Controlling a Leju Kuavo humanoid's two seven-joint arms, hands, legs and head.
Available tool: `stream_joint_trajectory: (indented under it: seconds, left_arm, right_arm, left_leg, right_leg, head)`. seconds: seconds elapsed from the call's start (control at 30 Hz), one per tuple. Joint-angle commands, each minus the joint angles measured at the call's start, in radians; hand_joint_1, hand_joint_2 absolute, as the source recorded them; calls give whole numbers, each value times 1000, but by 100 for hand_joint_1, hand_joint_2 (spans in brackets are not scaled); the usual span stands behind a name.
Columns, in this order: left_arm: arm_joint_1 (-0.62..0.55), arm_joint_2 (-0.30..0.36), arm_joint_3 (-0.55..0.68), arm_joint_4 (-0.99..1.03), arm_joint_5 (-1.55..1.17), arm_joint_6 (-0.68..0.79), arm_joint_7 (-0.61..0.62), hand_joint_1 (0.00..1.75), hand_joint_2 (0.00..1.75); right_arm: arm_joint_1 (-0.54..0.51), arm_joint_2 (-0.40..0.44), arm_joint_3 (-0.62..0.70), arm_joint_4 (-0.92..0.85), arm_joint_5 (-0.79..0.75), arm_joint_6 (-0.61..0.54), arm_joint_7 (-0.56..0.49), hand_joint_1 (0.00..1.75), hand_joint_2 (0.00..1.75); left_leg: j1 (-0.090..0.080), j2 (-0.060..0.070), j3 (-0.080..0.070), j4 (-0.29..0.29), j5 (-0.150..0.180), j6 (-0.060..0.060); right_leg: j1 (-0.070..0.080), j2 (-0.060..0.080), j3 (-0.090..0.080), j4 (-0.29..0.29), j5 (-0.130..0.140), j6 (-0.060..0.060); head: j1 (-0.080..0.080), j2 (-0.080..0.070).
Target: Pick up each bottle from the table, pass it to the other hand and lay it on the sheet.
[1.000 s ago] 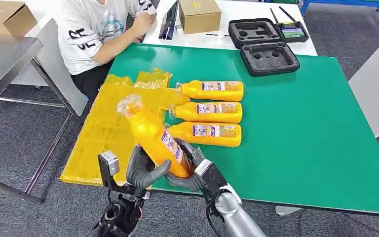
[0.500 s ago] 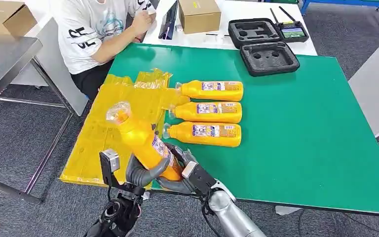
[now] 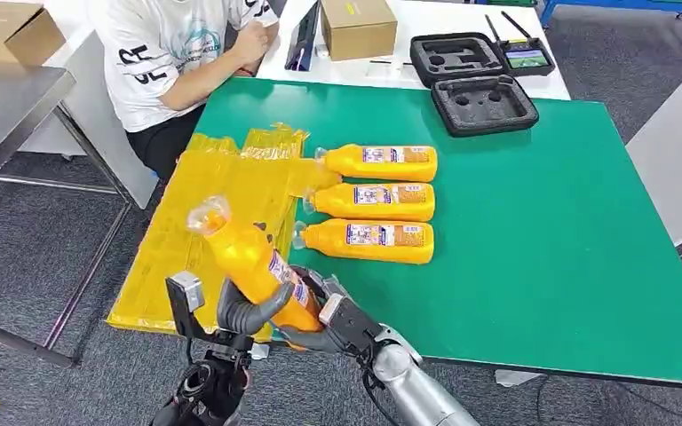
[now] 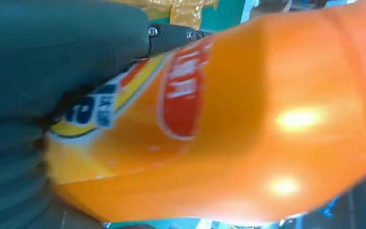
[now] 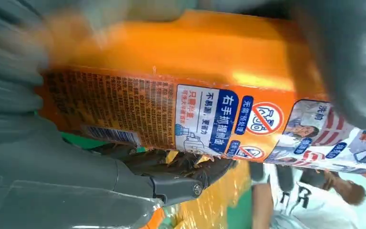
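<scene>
Over at the left edge of the green table (image 3: 533, 248) there's the crinkly yellow sheet (image 3: 186, 240), draped over that edge with its far end bunched up near the far-left corner. A person in a white T-shirt (image 3: 164, 53) sits just past that corner.

Above the near-left corner, both robot hands are on the same orange bottle (image 3: 253, 262). It's off the table, tilted, clear cap pointing up and toward the left over the sheet, base down between the hands. The left hand (image 3: 244, 311) has its fingers open around the lower body of the bottle from the left, and the left wrist view is basically all orange plastic with the label (image 4: 181, 90) and the thumb pressed against it. The right hand (image 3: 324, 324) cups the base from the right, fingers curled under and around it. In the right wrist view you can see dark fingers (image 5: 181, 164) hooked on the printed side of the bottle (image 5: 195, 90). So only the right hand is gripping it, the left one is open.

Moving right, three more orange bottles (image 3: 373, 202) lie on their sides in a neat row near the middle of the table, caps pointing at the sheet, the caps just touching its edge.

Farther right along the far edge sits a black foam case (image 3: 484, 102), and beyond the table there's a cardboard box (image 3: 358, 25) on a white surface.
</scene>
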Motion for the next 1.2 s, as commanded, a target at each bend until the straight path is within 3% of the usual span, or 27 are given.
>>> stream_joint_trajectory:
  seconds: [0.03,0.07,0.1,0.2,0.6,0.63,0.67,0.7,0.87,0.9,0.93,1.2]
  left_arm:
    - [14,5,67,-78,-11,9,-15,2,175]
    - [19,0,65,-84,-15,12,-16,80,175]
    - [24,-4,64,-88,-15,12,-15,140,175]
    - [41,-3,48,-100,-32,20,-3,175,175]
    - [50,11,9,-109,-76,9,3,175,175]
    - [51,10,6,-114,-90,16,-2,175,175]
    - [51,10,3,-118,-96,21,-3,175,175]
    - [52,9,4,-122,-104,31,1,175,175]
    - [58,11,6,-133,-107,35,2,175,175]
    - [60,9,10,-137,-111,41,1,175,175]
    - [62,8,12,-141,-118,50,-2,175,175]
    - [51,2,67,-162,-130,130,-19,175,175]
  right_arm:
    - [-30,-5,49,106,22,11,-2,175,175]
    - [-29,-3,49,103,23,11,-1,175,175]
    - [-26,-3,52,97,28,13,3,175,175]
    - [-10,-4,54,71,36,18,17,175,175]
    - [-7,-4,46,51,33,11,21,175,175]
    - [-6,-1,39,42,30,-1,20,161,175]
    - [-5,1,35,35,29,-13,20,51,175]
    - [-1,5,26,17,35,-64,17,0,175]
    - [9,6,17,-28,22,-71,22,0,175]
    - [17,8,5,-55,19,-122,15,0,175]
    - [17,8,2,-71,15,-137,16,0,0]
    - [26,-8,-38,-213,-115,-155,-16,0,0]
  left_leg:
    - [0,1,10,0,-5,1]
    - [0,1,9,0,-5,1]
    - [0,0,6,0,-3,1]
    - [0,0,4,0,-2,1]
    - [0,-1,6,0,-3,1]
    - [0,0,2,0,-1,1]
    - [0,0,4,0,-2,1]
    - [0,-1,5,0,-2,1]
    - [0,0,5,1,-4,1]
    - [0,0,2,-1,-1,1]
    - [0,0,4,0,-2,1]
    - [0,0,4,0,-2,1]
  right_leg:
    - [1,0,10,-1,-5,-3]
    - [1,-1,9,-1,-4,-3]
    - [1,-1,6,-1,-3,-2]
    - [1,-1,5,-1,-2,-2]
    - [1,-2,6,-1,-3,-2]
    - [1,-1,3,-1,-1,-1]
    - [1,-1,5,0,-2,-2]
    - [1,-2,5,0,-3,-2]
    - [1,-1,6,0,-3,-2]
    - [0,-1,3,-1,-1,-1]
    - [1,-1,5,-1,-2,-2]
    - [0,-1,4,0,-2,-2]
  head:
    - [0,0]
    - [0,0]
    - [0,0]
    - [0,0]
    - [0,0]
    - [0,0]
    - [0,0]
    - [0,0]
    - [0,0]
    - [0,0]
    - [0,0]
    - [0,0]
